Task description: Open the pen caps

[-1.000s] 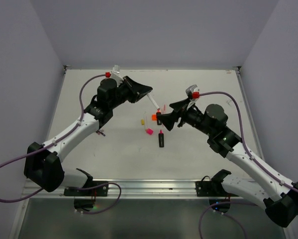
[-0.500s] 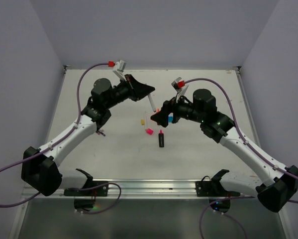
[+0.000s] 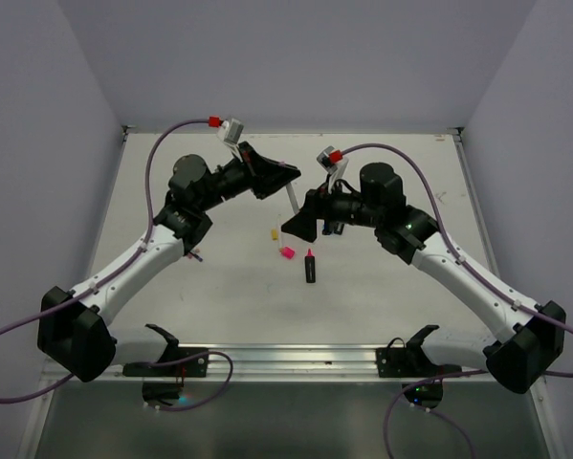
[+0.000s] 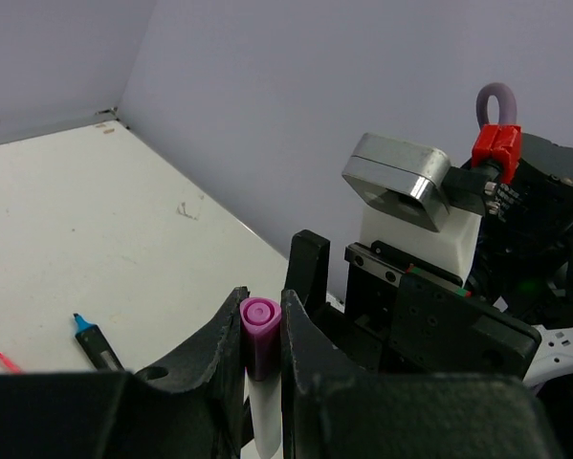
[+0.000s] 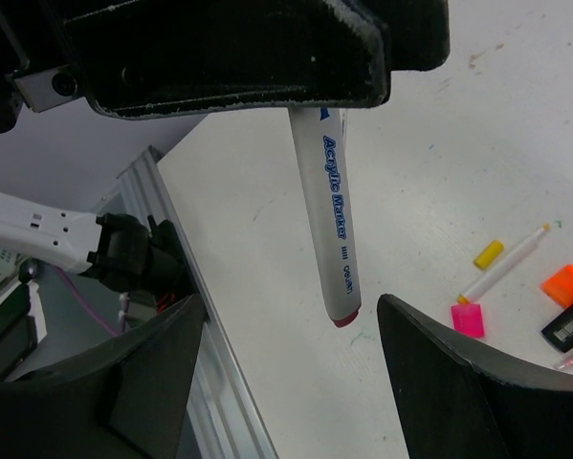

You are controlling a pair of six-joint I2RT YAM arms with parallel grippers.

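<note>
Over the white table (image 3: 219,287), a white plastic acrylic marker (image 5: 326,229) is clamped at its purple round plastic cap (image 4: 259,325) by the left end effector (image 4: 261,337), its long axis hanging down between the widely parted, untouching jaws of the right end effector (image 5: 291,316).

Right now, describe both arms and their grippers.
The left arm and right arm have white links and black joints. The left gripper and right gripper are black wedges. A purple cable with a red connector loops along each.
</note>
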